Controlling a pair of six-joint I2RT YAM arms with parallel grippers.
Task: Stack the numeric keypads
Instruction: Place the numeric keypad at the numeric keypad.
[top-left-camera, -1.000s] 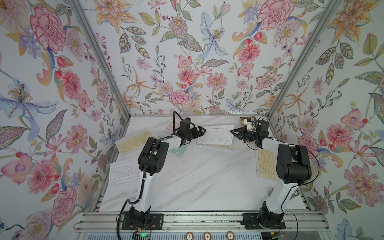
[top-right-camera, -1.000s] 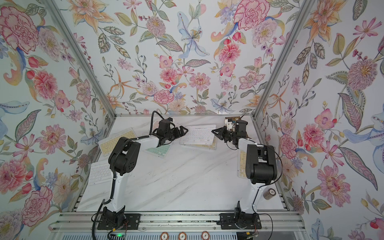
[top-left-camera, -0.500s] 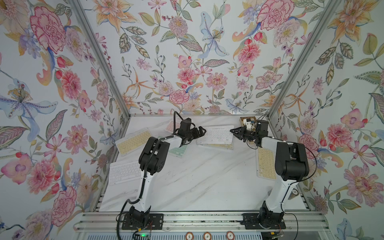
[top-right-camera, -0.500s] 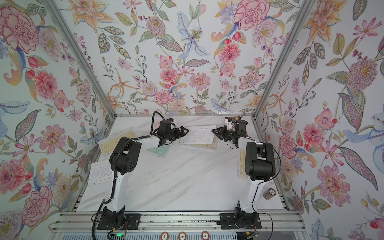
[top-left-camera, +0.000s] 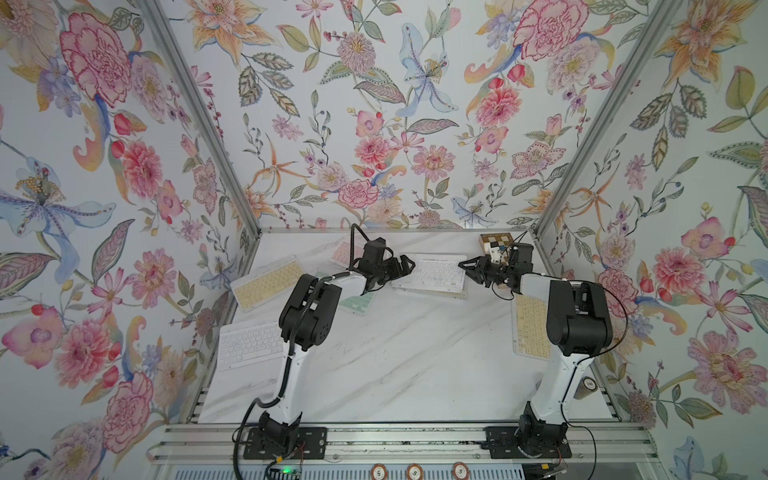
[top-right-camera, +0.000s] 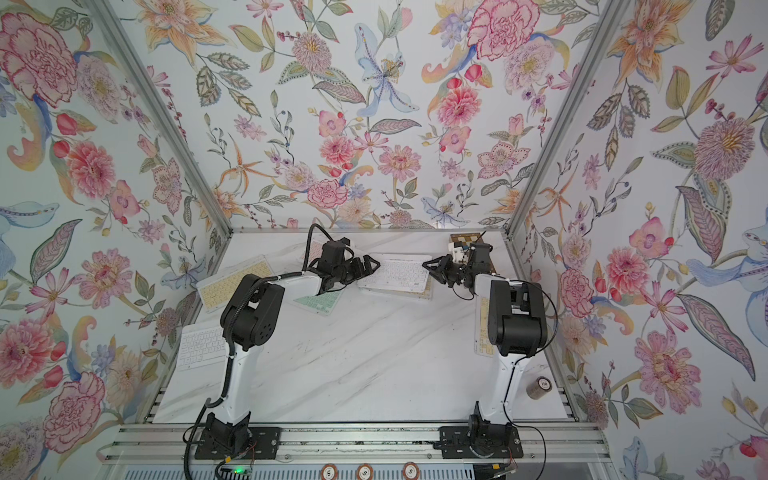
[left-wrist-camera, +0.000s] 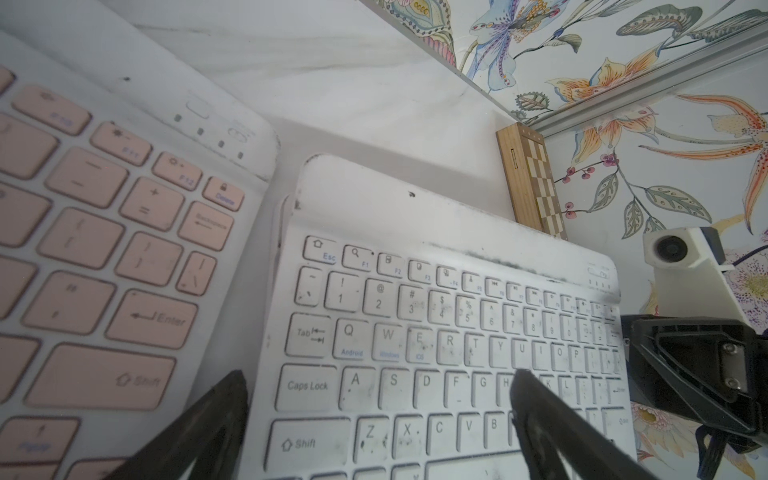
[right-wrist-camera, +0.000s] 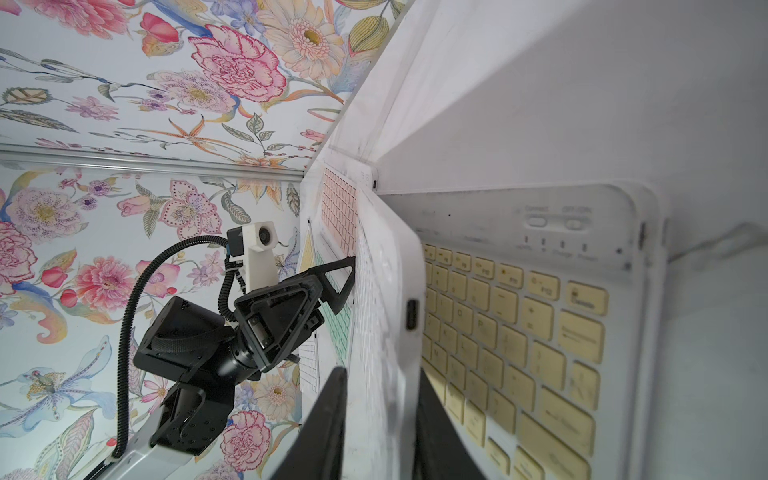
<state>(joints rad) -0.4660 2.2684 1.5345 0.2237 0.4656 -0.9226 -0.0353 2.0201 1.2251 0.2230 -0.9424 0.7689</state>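
Observation:
A white keypad (top-left-camera: 430, 272) (top-right-camera: 395, 272) lies on top of a yellow keypad (right-wrist-camera: 519, 324) at the back middle of the table. My right gripper (top-left-camera: 467, 272) (right-wrist-camera: 381, 372) is at its right end, open a little. One finger is over the key face and one under the edge, with a small gap. My left gripper (top-left-camera: 409, 264) (left-wrist-camera: 378, 386) is open at the left end of the white keypad (left-wrist-camera: 436, 332) and holds nothing. More keypads lie around: pink (top-left-camera: 343, 251), mint green (top-left-camera: 357, 303), yellow (top-left-camera: 268, 282), white (top-left-camera: 249, 345), and yellow (top-left-camera: 532, 328) under the right arm.
A checkered wooden chessboard (top-left-camera: 494, 241) stands in the back right corner, just behind the right wrist. A small brown cylinder (top-left-camera: 586, 386) sits at the front right edge. Flowered walls close in the table (top-left-camera: 395, 365) on three sides.
The right gripper's jaws have parted from a tight pinch on the white keypad's right edge. The keypad's right end has come down and the left arm has moved slightly right.

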